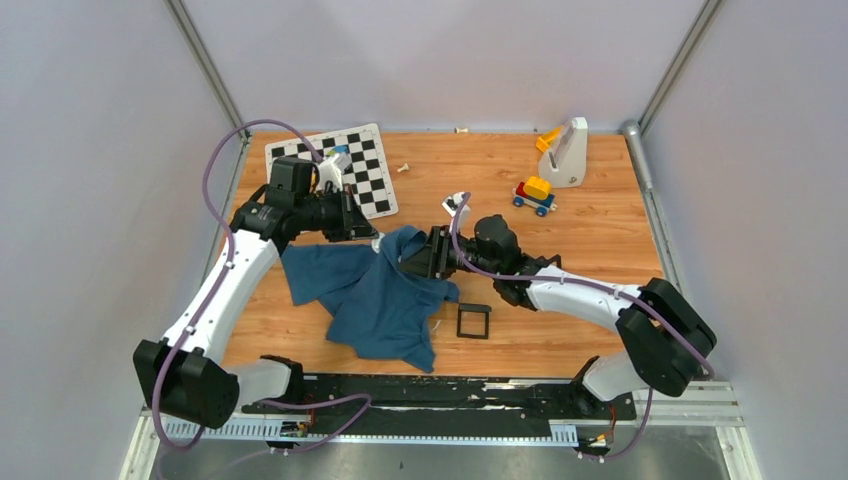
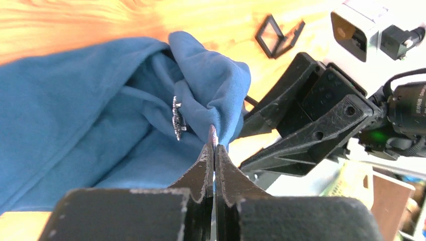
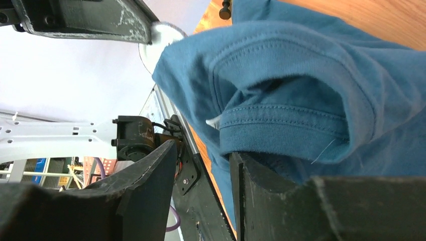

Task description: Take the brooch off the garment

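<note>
**Brooch [image 2: 177, 118] sits pinned in a raised fold of the garment [image 2: 75, 115], between two hands**

The small silvery brooch clings edge-on to a crease of the teal garment, just beside the bunched peak of cloth at the garment's far edge. It is not yet free. The left hand [image 2: 213, 146] has its jaws pressed together just beside that peak, short of the brooch. A thin pale sliver shows between the tips; whether it is cloth or pin cannot be told. The right hand [image 3: 203, 156] faces it from the other side of the peak with its fingers apart. The garment's stitched hem rests against one finger [image 3: 261, 186], a hold that seems meant to prop the fold up and turn the ornament toward the left hand.

The rest of the garment spreads over the wooden surface [image 1: 600, 250] toward the arms' bases. The main obstacle, by the look of it, is the cloth itself: folds curl round the brooch, and both hands crowd the same peak.

A chequered board [image 1: 345, 170] lies beyond the garment's far-left edge. A black square frame [image 1: 473, 321] lies just beside the garment's near-right edge. A toy car [image 1: 535, 194] and a white stand [image 1: 568, 152] sit well apart from the garment, on the right arm's side.
</note>
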Robot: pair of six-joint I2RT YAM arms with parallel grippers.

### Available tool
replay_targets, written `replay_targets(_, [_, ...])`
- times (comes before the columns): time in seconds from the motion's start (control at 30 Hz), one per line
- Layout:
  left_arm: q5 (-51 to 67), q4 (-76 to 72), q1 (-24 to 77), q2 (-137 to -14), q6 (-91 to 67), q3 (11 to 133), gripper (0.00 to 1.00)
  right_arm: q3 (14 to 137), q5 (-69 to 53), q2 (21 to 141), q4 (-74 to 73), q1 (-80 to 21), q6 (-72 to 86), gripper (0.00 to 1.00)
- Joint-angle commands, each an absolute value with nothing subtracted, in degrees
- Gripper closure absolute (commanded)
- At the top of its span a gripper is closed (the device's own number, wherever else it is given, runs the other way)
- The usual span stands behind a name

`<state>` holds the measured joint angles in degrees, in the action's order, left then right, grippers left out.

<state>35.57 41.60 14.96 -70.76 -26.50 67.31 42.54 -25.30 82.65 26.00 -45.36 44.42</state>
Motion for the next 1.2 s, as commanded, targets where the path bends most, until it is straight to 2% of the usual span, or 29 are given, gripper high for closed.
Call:
replay_targets(0.0, [25.9,34.9,14.8,-65.7,-27.9,66.1,1.0,46.5,-25.4,83.0,26.8,-45.7,43.2,0.56])
replay_targets(0.2, [11.6,23.9,14.8,-59.1,-32.9,59.2,1.0,48.8,-24.2,83.9,22.8,-45.7,41.1,0.55])
replay_targets(0.3, [6.5,18.1,14.8,-57.8,-34.6,57.1,1.0,49.8,-23.5,84.0,21.3,-45.7,40.2,0.5])
replay_targets(0.43, [3.7,13.5,14.8,-57.7,-33.2,57.3,1.0,52.7,-20.5,83.4,17.1,-45.3,37.0,0.37])
replay_targets(0.5, [2.8,12.5,14.8,-57.8,-30.9,58.2,1.0,55.1,-18.5,83.2,15.1,-45.0,35.3,0.27])
replay_targets(0.63, [5.7,12.3,14.8,-58.3,-25.8,60.7,1.0,60.3,-15.6,84.9,12.5,-43.9,31.3,0.07])
replay_targets(0.67, [7.7,12.4,14.8,-58.5,-25.0,61.0,1.0,61.7,-15.3,85.9,12.2,-43.5,30.3,0.05])
replay_targets(0.93, [16.9,18.7,14.8,-58.0,-22.2,64.2,1.0,72.0,-24.8,96.6,11.0,-41.3,24.2,0.0])
replay_targets(1.17, [16.6,22.8,14.8,-57.6,-20.7,67.1,1.0,69.9,-28.1,99.6,16.3,-42.1,23.1,0.05])
